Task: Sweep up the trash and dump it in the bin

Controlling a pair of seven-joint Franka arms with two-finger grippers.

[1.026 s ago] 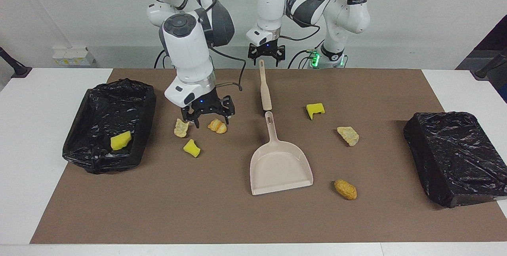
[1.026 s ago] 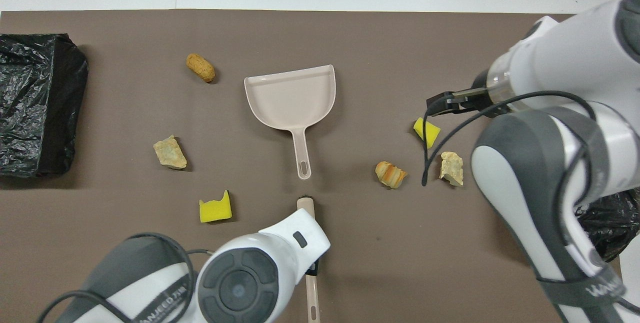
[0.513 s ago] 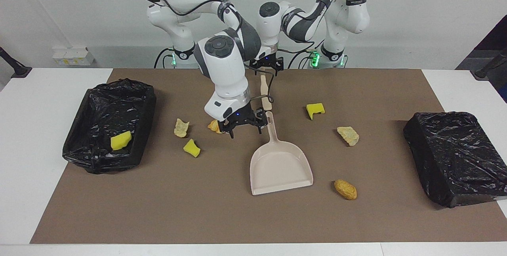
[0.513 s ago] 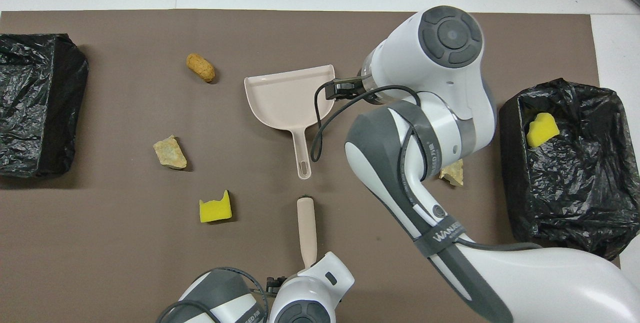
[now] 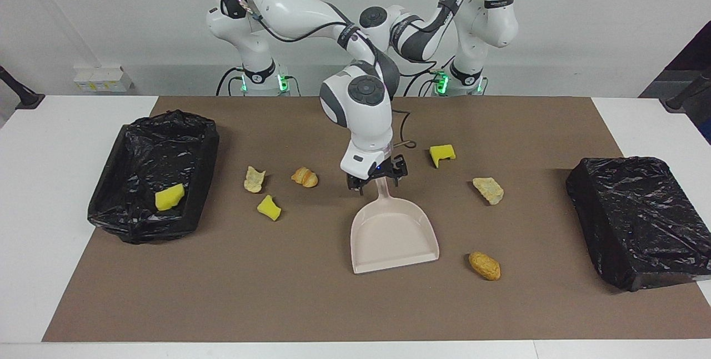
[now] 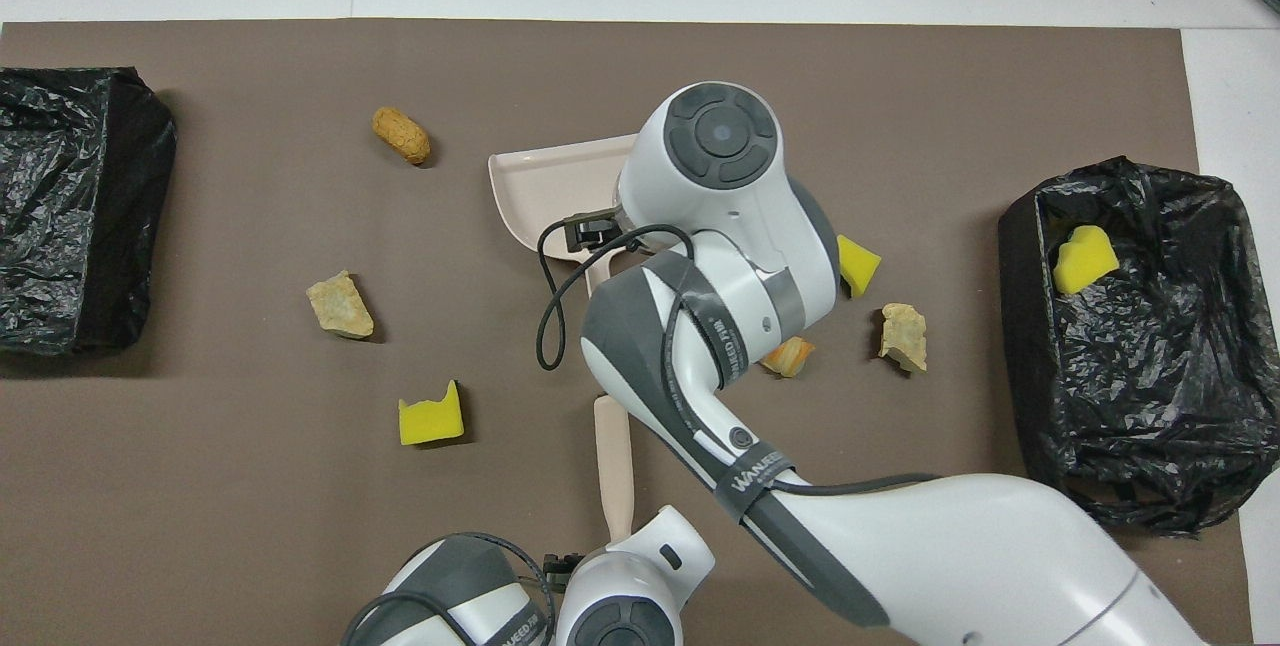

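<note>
The beige dustpan [image 5: 391,234] lies mid-mat, handle toward the robots. My right gripper [image 5: 376,177] is low over that handle, fingers open on either side of it. The beige brush [image 6: 613,456] lies nearer the robots, in line with the handle. My left gripper sits over the brush's near end, hidden under its own wrist [image 6: 615,606]. Trash lies around: yellow sponge chunks [image 5: 441,153] [image 5: 269,207] and tan or golden lumps [image 5: 305,176] [image 5: 254,179] [image 5: 489,189] [image 5: 484,265]. The bin [image 5: 128,220] at the right arm's end holds a yellow chunk [image 5: 169,197].
A black bag-wrapped box [image 5: 639,220] stands at the left arm's end of the brown mat. My right arm stretches across the middle of the table, between the brush and the croissant-like lump [image 6: 788,356].
My right gripper swung from the lumps near the bin across to the dustpan handle and came down over it. My left arm lowered onto the brush's near end.
</note>
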